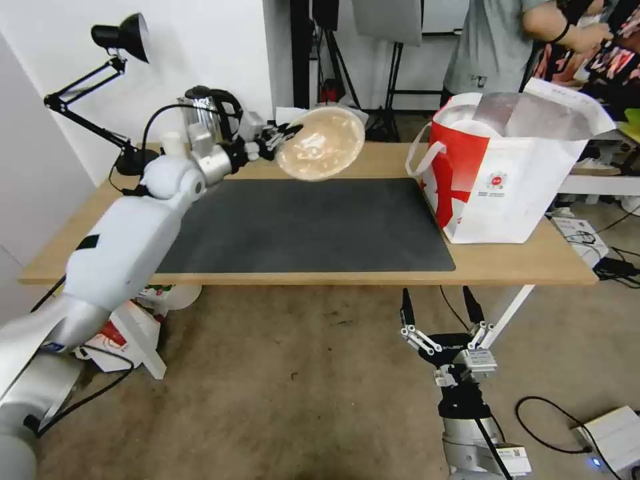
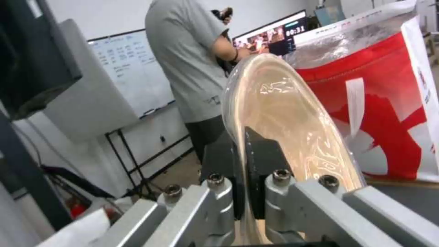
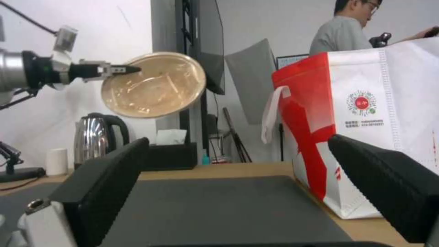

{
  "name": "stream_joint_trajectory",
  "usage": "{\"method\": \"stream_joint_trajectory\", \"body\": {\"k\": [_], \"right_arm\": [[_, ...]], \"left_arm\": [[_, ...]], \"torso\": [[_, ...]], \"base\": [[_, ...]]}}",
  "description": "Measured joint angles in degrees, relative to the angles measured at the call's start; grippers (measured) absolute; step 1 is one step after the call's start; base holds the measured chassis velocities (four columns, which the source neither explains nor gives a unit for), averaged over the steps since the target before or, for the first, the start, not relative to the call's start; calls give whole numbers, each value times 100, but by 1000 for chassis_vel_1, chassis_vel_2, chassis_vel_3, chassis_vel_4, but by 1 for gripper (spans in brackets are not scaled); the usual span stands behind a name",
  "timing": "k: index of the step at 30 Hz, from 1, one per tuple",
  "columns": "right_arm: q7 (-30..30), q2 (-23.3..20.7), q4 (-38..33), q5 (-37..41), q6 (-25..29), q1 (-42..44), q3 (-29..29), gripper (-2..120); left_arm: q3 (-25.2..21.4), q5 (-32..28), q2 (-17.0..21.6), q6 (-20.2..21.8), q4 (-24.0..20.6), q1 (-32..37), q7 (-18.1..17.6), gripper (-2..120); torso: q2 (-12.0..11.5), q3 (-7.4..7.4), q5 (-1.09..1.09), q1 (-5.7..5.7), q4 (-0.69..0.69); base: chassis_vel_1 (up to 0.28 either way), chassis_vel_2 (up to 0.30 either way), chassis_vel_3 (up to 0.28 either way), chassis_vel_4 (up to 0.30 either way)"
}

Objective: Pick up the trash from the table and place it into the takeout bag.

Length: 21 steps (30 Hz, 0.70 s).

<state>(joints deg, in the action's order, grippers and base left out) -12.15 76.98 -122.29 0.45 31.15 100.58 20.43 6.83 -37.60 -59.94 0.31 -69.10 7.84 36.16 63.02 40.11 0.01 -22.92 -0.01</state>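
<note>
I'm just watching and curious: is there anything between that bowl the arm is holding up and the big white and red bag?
Nothing visible is. The left gripper holds the beige paper bowl by its rim, tilted, in the air above the table. Between it and the open takeout bag lies just bare dark mat.

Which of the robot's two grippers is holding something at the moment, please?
The left gripper, pinching the rim of the beige paper bowl in the air above the table. The right gripper is held open in front of the table's front edge.
</note>
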Motion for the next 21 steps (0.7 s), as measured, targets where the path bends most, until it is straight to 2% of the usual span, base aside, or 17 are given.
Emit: {"method": "stream_joint_trajectory", "body": {"k": [8, 21], "right_arm": [[0, 0, 0, 0, 0, 0, 0, 100], [0, 0, 0, 0, 0, 0, -1, 100]], "left_arm": [[364, 561, -312, -269, 309, -436, 62, 1], [760, 759, -702, -393, 834, -1470, 166, 1]], "torso": [[0, 0, -1, 0, 1], [0, -1, 0, 0, 1]], "base": [[0, 0, 0, 0], [0, 0, 0, 0]]}}
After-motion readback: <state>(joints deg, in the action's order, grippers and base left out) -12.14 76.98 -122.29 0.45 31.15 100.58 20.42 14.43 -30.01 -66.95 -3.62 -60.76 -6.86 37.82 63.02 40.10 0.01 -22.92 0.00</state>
